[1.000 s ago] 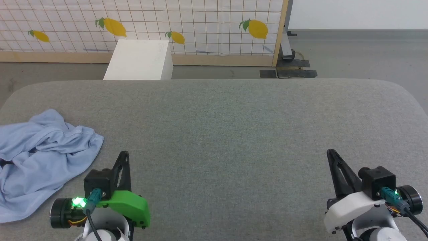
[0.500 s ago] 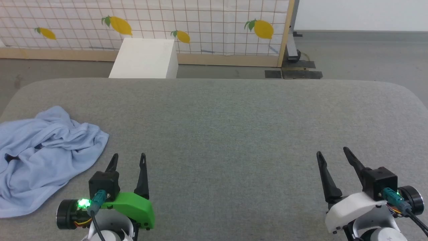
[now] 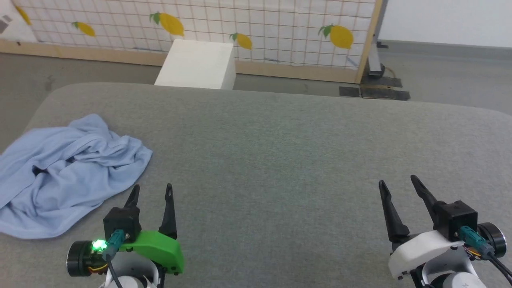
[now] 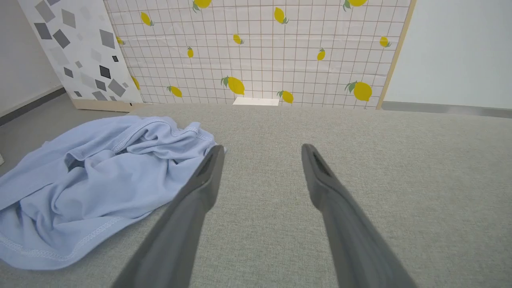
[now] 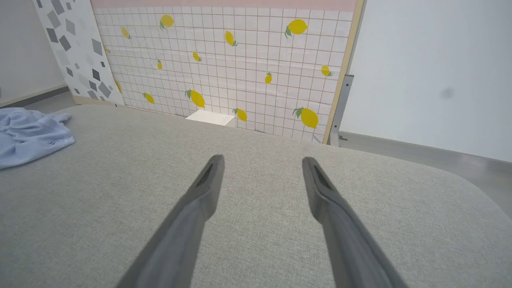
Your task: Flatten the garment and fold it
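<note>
The garment (image 3: 68,172), a light blue T-shirt, lies crumpled in a loose heap at the left end of the grey table (image 3: 280,152)

Grey table (image 3: 280,132); white box (image 3: 196,64), lemon-print screen (image 3: 260,24) behind

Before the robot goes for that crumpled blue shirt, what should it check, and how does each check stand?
1. Left gripper, jaws apart and empty: ok.
2. Right gripper, jaws apart and empty: ok.
3. Light blue jersey T-shirt lying flat: not ok, it is bunched in a heap.
4. T-shirt close to a gripper: ok, it lies just left of the left gripper, untouched.
5. T-shirt wholly on the grey fabric-covered table: cannot tell, it runs to the head view's left edge.
6. Collar and sleeves found: cannot tell, folds hide them.
</note>
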You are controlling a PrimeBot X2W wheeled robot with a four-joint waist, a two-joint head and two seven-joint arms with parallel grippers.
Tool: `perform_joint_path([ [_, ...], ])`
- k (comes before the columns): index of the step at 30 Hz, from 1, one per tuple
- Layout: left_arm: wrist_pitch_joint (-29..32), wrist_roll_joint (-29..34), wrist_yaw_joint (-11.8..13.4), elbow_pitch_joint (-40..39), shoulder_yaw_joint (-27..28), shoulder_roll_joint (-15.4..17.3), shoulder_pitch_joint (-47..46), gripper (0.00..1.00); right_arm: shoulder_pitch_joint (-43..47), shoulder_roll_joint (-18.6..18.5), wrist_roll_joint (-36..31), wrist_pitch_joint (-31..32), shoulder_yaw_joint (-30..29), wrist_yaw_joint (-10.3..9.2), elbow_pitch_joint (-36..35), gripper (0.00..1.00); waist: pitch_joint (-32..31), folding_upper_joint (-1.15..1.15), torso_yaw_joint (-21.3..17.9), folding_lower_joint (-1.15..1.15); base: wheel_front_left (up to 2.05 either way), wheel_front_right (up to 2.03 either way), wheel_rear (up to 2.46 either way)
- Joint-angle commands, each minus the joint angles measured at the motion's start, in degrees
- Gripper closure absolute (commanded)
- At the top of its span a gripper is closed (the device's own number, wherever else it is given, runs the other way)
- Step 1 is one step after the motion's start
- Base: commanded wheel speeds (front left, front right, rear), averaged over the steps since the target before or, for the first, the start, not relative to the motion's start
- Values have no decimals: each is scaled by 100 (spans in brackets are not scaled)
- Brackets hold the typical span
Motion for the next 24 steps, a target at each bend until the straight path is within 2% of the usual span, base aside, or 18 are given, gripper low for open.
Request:
perform_joint_path([
  [1,-67,-123,58,36,-3,57,-63,0,4,3,43,-75,6,-2,23,0,-5,0,114,0,0,0,0],
  [24,-342,-395,235,98,-15,181,85,0,-23,6,140,-276,59,-4,74,0,14,0,960,0,0,0,0],
])
